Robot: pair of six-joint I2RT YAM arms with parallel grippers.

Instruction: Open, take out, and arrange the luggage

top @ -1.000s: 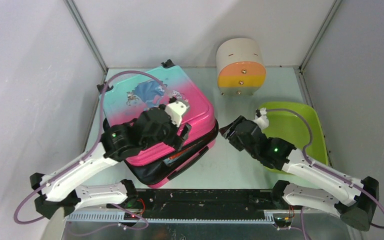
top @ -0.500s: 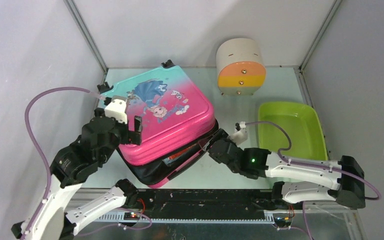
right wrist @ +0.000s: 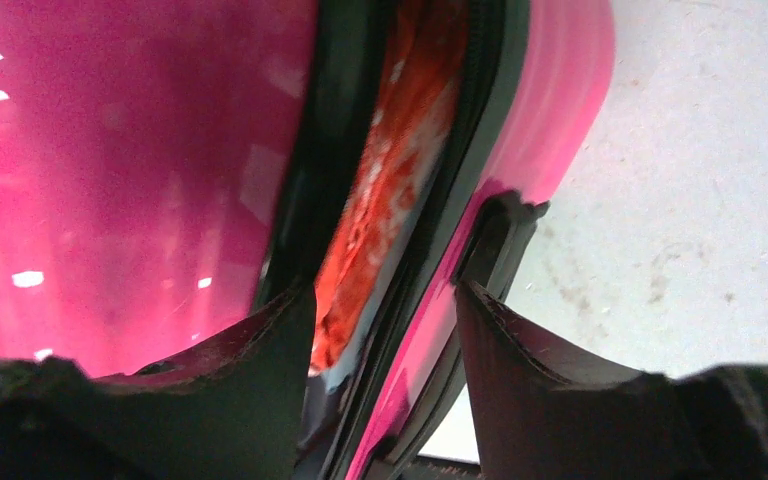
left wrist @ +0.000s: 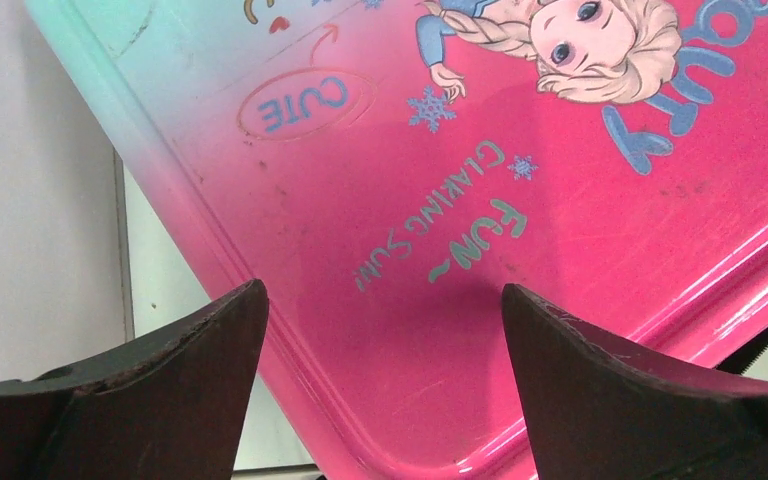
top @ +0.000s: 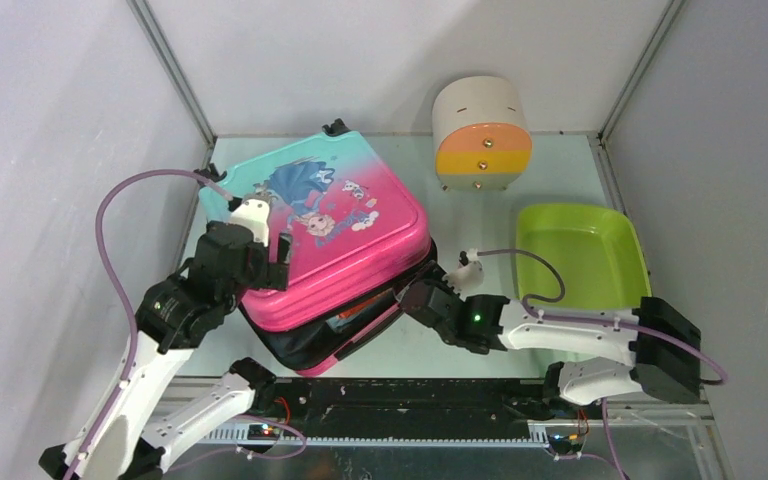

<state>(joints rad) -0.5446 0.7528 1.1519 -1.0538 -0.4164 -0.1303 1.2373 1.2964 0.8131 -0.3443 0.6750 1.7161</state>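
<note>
Luggage (top: 332,205), one, ajar; left end effector (left wrist: 380,298) open above, right end effector (right wrist: 385,292) open at seam

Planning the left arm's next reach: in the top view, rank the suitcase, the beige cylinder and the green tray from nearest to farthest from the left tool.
Measured from the left tool:
1. The suitcase, directly below it, on the left side of the table.
2. The beige cylinder, at the back, right of centre.
3. The green tray, at the far right.

I see my left gripper (top: 266,258) over the luggage's (top: 345,225) left edge, my right gripper (top: 407,297) at its gaping near-right seam.
</note>
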